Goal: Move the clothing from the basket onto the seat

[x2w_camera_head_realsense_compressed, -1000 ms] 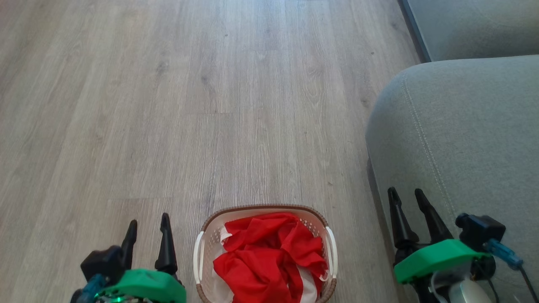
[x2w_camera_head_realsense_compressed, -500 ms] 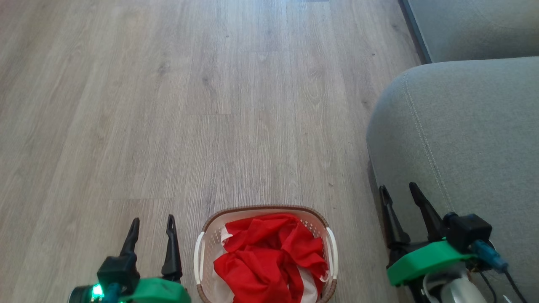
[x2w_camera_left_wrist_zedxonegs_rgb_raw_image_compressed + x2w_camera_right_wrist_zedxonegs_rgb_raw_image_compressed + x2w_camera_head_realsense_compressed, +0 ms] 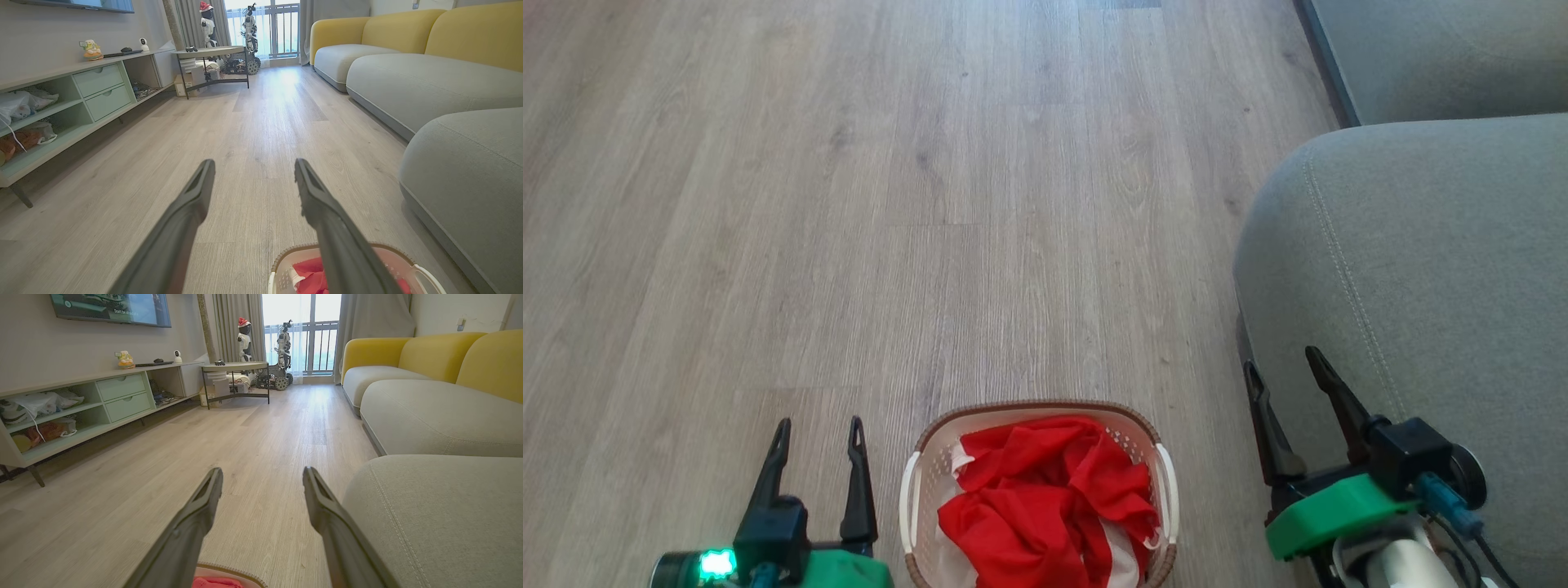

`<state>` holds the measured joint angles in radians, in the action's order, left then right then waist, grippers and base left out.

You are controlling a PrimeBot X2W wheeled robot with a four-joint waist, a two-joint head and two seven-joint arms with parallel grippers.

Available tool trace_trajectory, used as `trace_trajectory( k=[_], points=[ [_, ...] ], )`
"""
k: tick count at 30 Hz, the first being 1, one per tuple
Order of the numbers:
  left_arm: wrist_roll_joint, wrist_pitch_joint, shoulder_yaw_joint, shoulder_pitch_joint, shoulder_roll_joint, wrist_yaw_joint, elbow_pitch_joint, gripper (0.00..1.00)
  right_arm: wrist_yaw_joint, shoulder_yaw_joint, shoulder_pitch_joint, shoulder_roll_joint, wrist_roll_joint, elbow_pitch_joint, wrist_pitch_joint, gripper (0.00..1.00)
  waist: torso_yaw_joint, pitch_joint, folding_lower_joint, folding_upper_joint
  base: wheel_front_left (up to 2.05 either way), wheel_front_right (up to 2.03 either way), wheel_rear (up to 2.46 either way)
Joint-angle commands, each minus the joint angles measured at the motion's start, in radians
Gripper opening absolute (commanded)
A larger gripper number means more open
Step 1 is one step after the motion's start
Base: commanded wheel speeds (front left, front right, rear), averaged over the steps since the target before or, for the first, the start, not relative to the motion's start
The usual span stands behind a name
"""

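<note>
Open wood-grain floor (image 3: 931,204) stretches ahead of the left gripper (image 3: 819,425) and right gripper (image 3: 1281,361), both empty with fingers spread apart; between them sits the oval perforated basket (image 3: 1037,405) holding crumpled red clothing (image 3: 1045,498), and the rounded grey fabric seat (image 3: 1421,261) edges the right gripper's right side.

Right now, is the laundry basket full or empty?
Full. The basket holds crumpled red clothing that covers most of its inside, with a little of the white perforated wall showing around the heap.
</note>
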<state>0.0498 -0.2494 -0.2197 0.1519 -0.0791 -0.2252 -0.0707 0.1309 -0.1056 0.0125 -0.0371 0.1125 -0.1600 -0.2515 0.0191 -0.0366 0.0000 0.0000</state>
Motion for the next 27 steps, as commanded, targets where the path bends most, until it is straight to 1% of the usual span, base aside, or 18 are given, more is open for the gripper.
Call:
trace_trajectory(
  k=[1,20,27],
  points=[
    [-0.007,-0.012,0.03,-0.025,-0.001,-0.001,0.034,1.0,0.0,-0.026,-0.021,-0.013,-0.006,0.04,-0.01,1.0,0.0,0.0,0.0,0.0,0.0,0.0,0.0],
    [-0.015,-0.012,0.044,-0.026,0.01,0.018,0.03,1.0,0.0,-0.023,-0.023,-0.013,-0.001,0.039,-0.01,1.0,-0.002,0.005,0.0,0.0,0.0,0.0,0.0],
    [-0.023,-0.012,0.038,-0.036,0.011,0.032,0.027,1.0,0.0,-0.013,-0.027,-0.013,-0.004,0.046,-0.01,1.0,-0.001,0.03,0.0,0.0,0.0,0.0,0.0]
  ],
)
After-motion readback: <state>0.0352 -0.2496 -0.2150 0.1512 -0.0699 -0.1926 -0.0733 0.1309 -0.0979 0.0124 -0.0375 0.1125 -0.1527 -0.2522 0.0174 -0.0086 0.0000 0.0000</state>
